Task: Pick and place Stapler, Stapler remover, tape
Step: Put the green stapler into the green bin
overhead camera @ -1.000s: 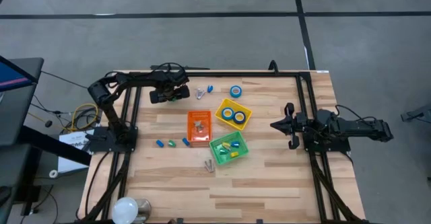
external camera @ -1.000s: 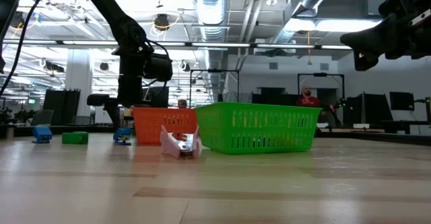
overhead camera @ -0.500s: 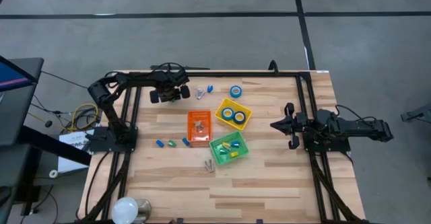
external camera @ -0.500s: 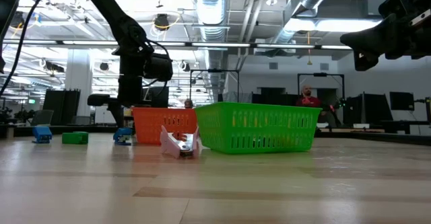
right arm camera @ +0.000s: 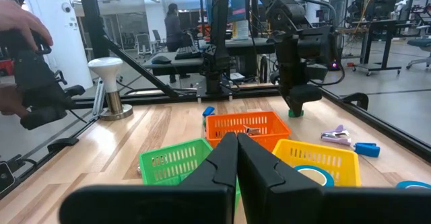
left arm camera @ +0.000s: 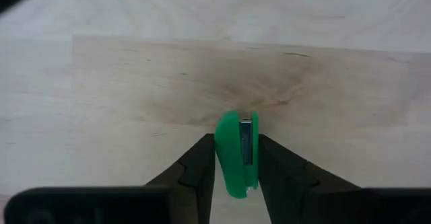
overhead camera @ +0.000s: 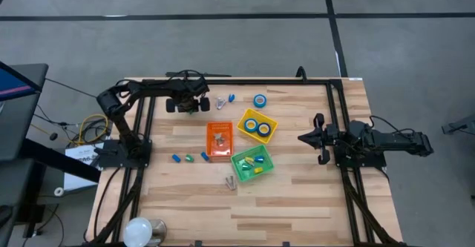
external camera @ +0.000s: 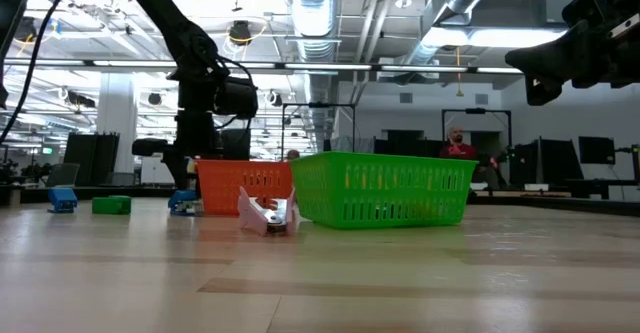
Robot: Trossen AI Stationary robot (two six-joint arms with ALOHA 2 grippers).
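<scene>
My left gripper (overhead camera: 190, 107) points down at the table's far left and is shut on a small green stapler (left arm camera: 237, 153), which also shows at its tip in the right wrist view (right arm camera: 294, 112). Three more small staplers (overhead camera: 189, 159) lie left of the orange bin (overhead camera: 220, 141). One stapler remover (overhead camera: 220, 103) lies near the far edge and another (overhead camera: 231, 180) lies in front of the green bin (overhead camera: 252, 162). One tape roll (overhead camera: 260, 100) lies flat on the table, and two more sit in the yellow bin (overhead camera: 257, 126). My right gripper (right arm camera: 237, 146) waits shut at the right edge. My left gripper pinches the green stapler's two broad sides (left arm camera: 225, 163) between its two fingers (left arm camera: 201, 167). The fingers come from above, pointing down. The stapler stands on edge between them, its lower side on the wood as far as I can tell.
The three bins stand close together mid-table. A blue piece (overhead camera: 231, 97) lies beside the far stapler remover. A white domed lamp (overhead camera: 141, 231) stands at the near left corner. Black frame rails (overhead camera: 237, 81) border the table. A person's hand (right arm camera: 20, 22) shows beyond the table.
My left gripper has stayed over the same spot, rolled a little about its own axis, and drawn its fingers in onto the green stapler. The stapler has not moved.
</scene>
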